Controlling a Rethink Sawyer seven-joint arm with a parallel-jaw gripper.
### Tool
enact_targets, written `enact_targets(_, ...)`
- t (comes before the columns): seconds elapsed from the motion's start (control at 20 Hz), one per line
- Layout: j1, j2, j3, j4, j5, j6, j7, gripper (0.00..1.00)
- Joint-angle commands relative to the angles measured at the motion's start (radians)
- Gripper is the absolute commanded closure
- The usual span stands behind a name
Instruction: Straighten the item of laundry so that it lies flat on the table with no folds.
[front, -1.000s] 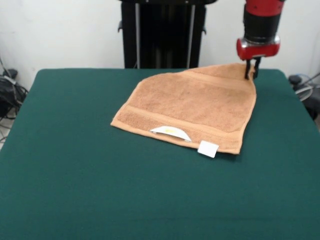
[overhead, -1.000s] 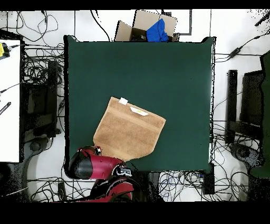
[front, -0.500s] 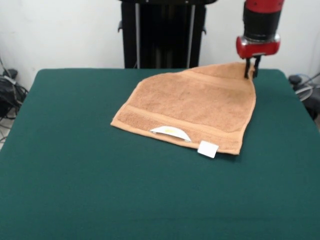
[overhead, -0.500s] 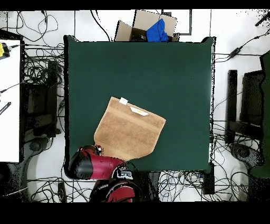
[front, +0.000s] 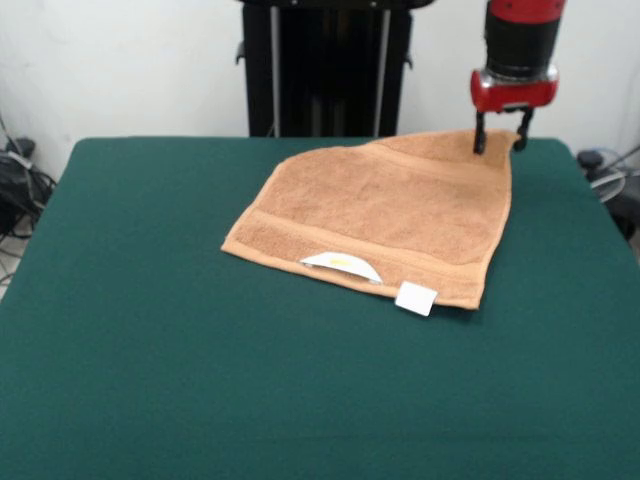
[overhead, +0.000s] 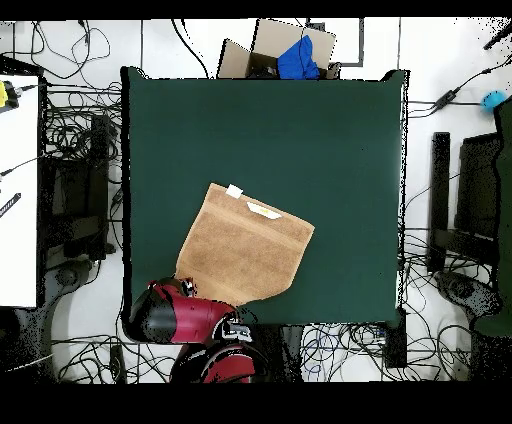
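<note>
The gripper (front: 499, 131) has let go since half a second ago: its fingers, then pinched together on the towel's far corner, now stand spread, one on each side of that corner, and the corner has settled lower. The rest of the towel (front: 385, 213) has not shifted.

It lies on the table (front: 150, 350), toward the far right in the front view, one corner reaching the far edge beneath the gripper. In the overhead view the towel (overhead: 244, 246) sits near the bottom edge, left of centre, and the red arm (overhead: 180, 313) covers its lower left corner, so the gripper cannot be made out there. Only the lowest part of the arm shows in the front view; the rest is cut off at the top. Whether the fingertips touch the cloth cannot be told.

The towel's far left part looks turned over, giving a slanted edge rather than a square corner; what lies under it is hidden. A woven band runs along the near end.

A small white tag (front: 416, 298) sticks out at the near edge. Beside it a white curved label (front: 341, 264) bears a yellow mark; no writing can be read.

A cardboard box (overhead: 270, 50) with something blue in it stands past the table's top edge in the overhead view.
</note>
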Motion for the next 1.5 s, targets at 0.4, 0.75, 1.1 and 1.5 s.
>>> enact_targets(0.4, 0.027, -0.023, -0.044, 0.018, 0.029, 0.068, 0.222, 0.0)
enact_targets(0.75, 0.047, -0.223, -0.024, 0.044, 0.104, 0.254, 0.287, 0.0)
enact_targets(1.1, 0.063, -0.327, -0.053, 0.017, 0.13, 0.381, 0.301, 0.0)
enact_targets(1.5, 0.059, -0.293, -0.096, -0.022, 0.113, 0.324, 0.264, 0.0)
